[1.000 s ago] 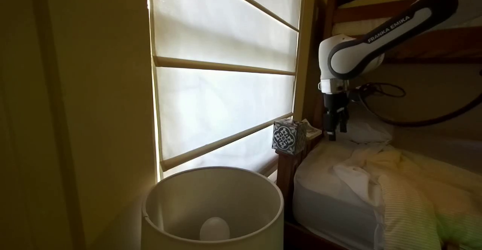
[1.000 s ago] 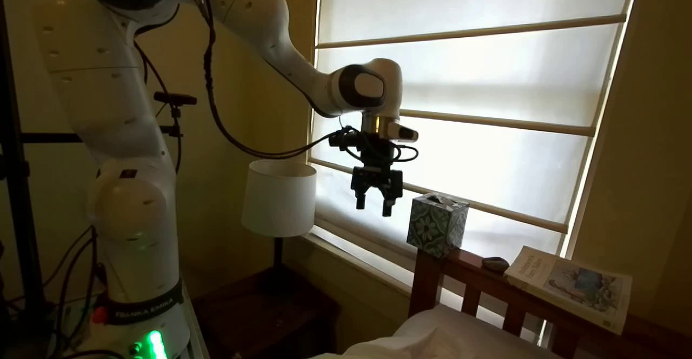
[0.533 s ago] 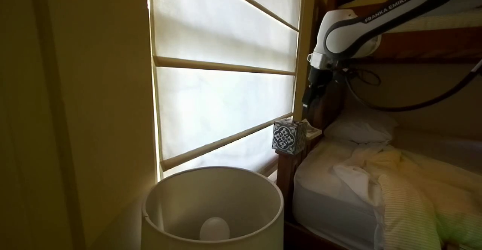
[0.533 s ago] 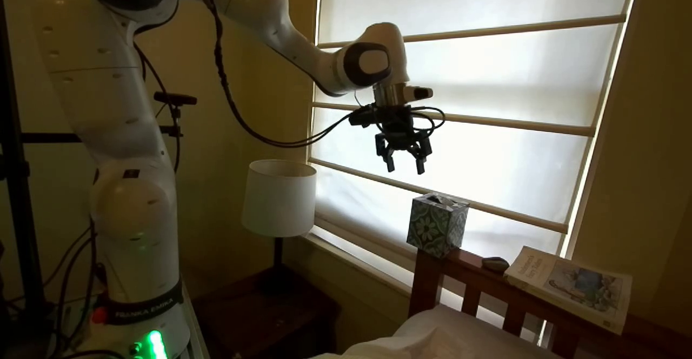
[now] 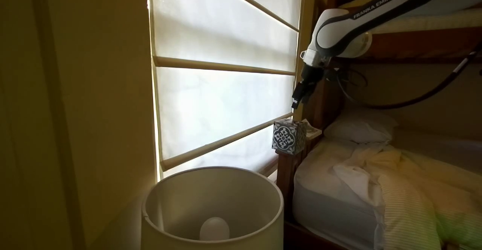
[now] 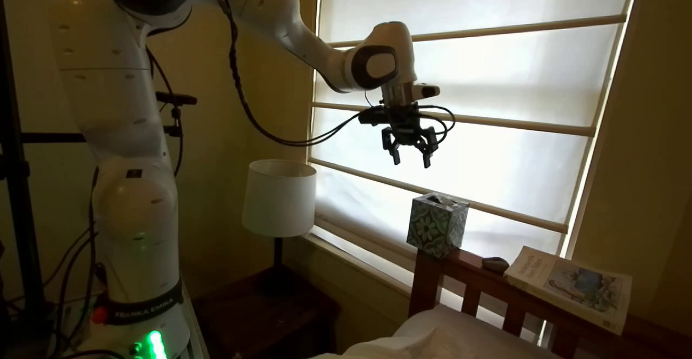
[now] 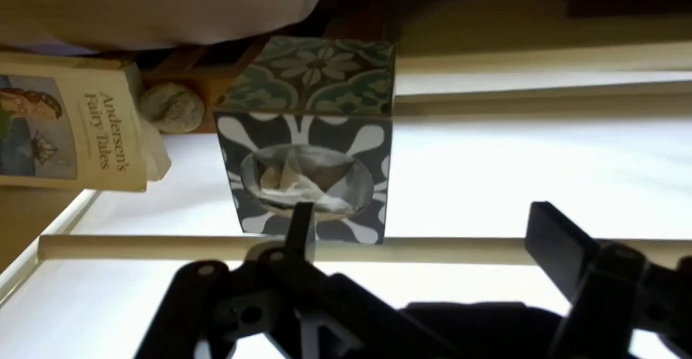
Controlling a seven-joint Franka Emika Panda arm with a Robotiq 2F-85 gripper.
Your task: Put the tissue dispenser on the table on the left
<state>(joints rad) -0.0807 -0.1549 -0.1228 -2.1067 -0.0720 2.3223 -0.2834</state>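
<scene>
One claw (image 6: 412, 161) is being swung in now, jaws spread wide apart and nothing gripped; since a second ago it has been lifted, tilted and brought across towards the tissue dispenser (image 6: 438, 226), above whose level it is held! The dispenser is left unmoved, stood upright on the wooden bedpost (image 6: 426, 283), while the book (image 6: 570, 288) is likewise undisturbed on the rail (image 6: 466, 266) beyond
</scene>
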